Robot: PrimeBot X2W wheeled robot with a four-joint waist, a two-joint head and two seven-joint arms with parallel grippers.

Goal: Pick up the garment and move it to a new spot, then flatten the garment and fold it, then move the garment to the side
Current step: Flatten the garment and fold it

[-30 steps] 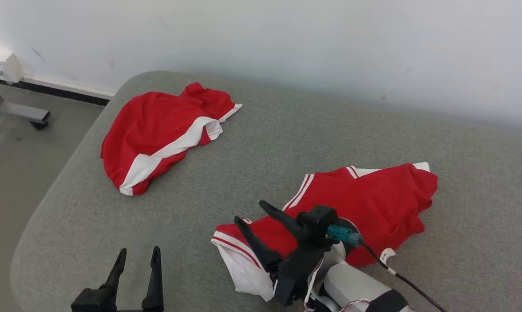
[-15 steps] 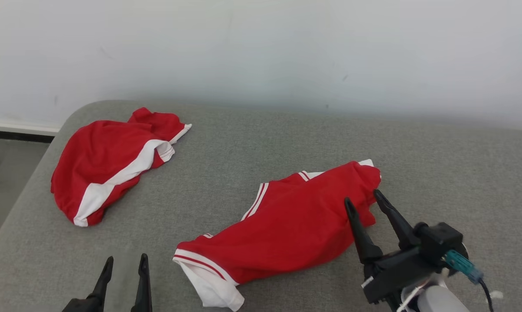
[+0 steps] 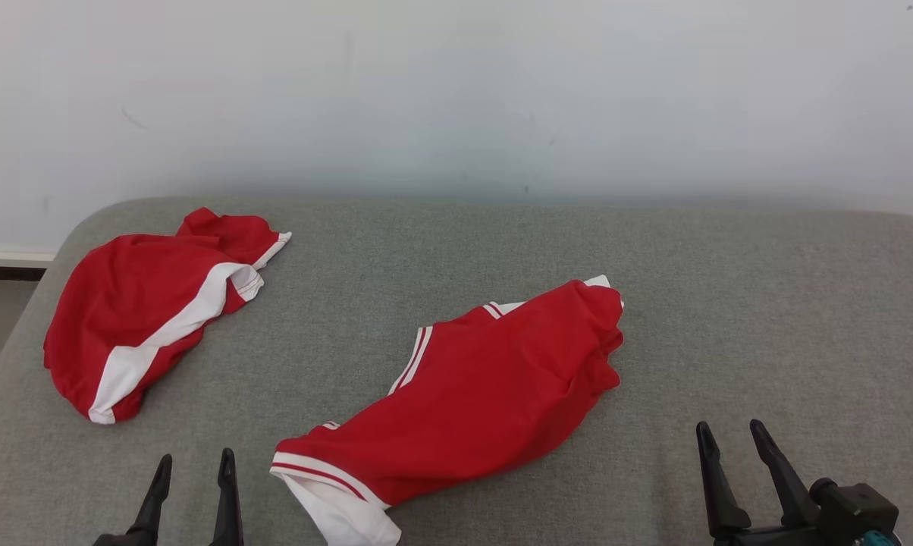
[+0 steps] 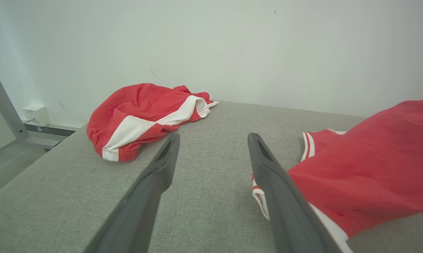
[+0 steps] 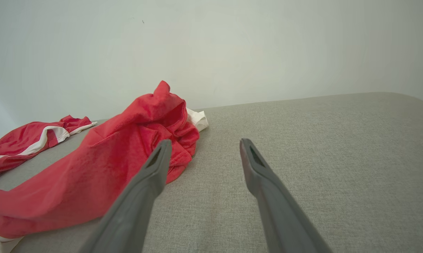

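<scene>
Now that the right gripper [image 3: 728, 426] has drawn back to the near right corner of the scene, it stands well apart from the red garment [image 3: 487, 394], with bare grey cloth between its fingertips and the nearest fold. It has come away from the garment's near, white-hemmed end by way of the bunched far right end. Its jaws are spread wide and hold nothing. The right wrist view agrees, since its two fingers [image 5: 151, 172] frame bare worktop [image 3: 767, 318], with the crumpled end of the garment just to their left. The left gripper [image 3: 197, 455] sits at the near left as before, likewise released and empty, just left of the garment's white hem and not touching it. Much of the shift between the pictures comes from the head camera turning, since the wall [image 3: 456, 91], the worktop and both cloths slide left together; the garment itself seems hardly to move. It lies in the middle of the worktop as a long diagonal heap, running from the hem at the near left to the bunch at the far right, rumpled and doubled over on itself. A second red and white garment [image 3: 138, 296] lies well apart at the far left edge. I judge the move to a new spot done and the release complete. Flattening looks like the next step, and both grippers are free to take opposite ends and draw the cloth out.
</scene>
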